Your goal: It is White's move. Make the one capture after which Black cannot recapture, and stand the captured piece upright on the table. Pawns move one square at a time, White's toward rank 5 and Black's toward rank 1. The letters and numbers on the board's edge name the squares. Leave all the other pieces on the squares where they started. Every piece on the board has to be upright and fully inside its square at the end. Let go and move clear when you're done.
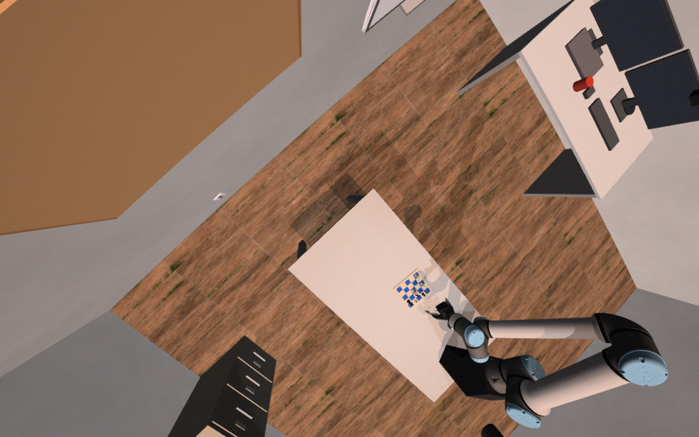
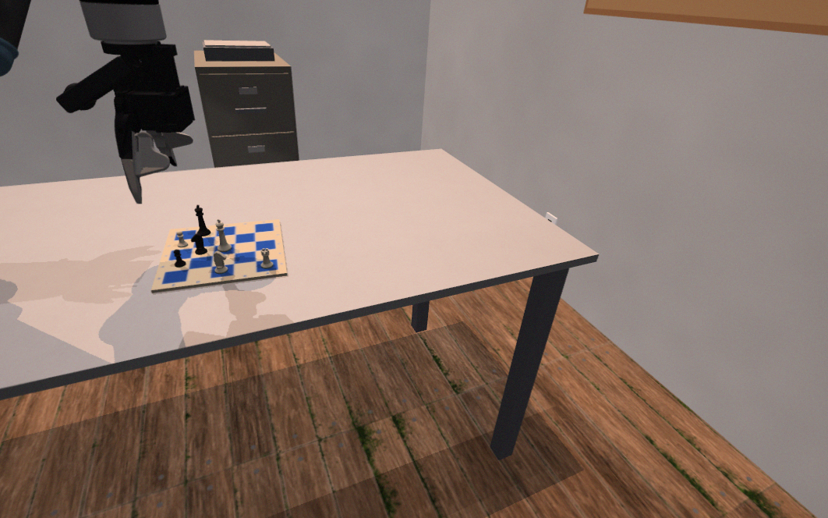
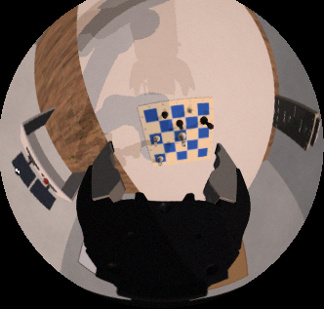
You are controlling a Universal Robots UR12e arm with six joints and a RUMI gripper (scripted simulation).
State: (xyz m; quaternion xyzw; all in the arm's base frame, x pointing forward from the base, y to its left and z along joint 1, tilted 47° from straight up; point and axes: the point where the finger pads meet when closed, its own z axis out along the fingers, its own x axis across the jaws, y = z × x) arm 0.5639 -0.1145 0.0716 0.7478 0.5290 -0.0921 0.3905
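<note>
The blue and cream board (image 1: 401, 289) (image 2: 244, 268) (image 3: 192, 154) lies on the table. Upright on it stand the black king (image 2: 202, 225) (image 3: 204, 121), black knight (image 2: 199, 245) (image 3: 180, 124), black pawn (image 2: 178, 259) (image 3: 165, 115), white pawn (image 2: 182, 240) (image 3: 189, 110), white king (image 2: 222, 238) (image 3: 182, 136), white knight (image 2: 220, 262) (image 3: 156, 139) and white rook (image 2: 266, 259) (image 3: 160, 159). The black knight is between the black pawn and white king. My gripper (image 1: 436, 307) (image 2: 156, 182) (image 3: 164, 142) is open and empty, above the table beside the board. Square labels are too small to read.
The pale table (image 1: 336, 249) (image 2: 366, 212) (image 3: 234, 68) extends around the board. A dark filing cabinet (image 1: 237, 380) (image 2: 253, 109) stands beyond the table. A desk with monitors (image 1: 637, 35) is farther off. Arm shadows fall across the table near the board.
</note>
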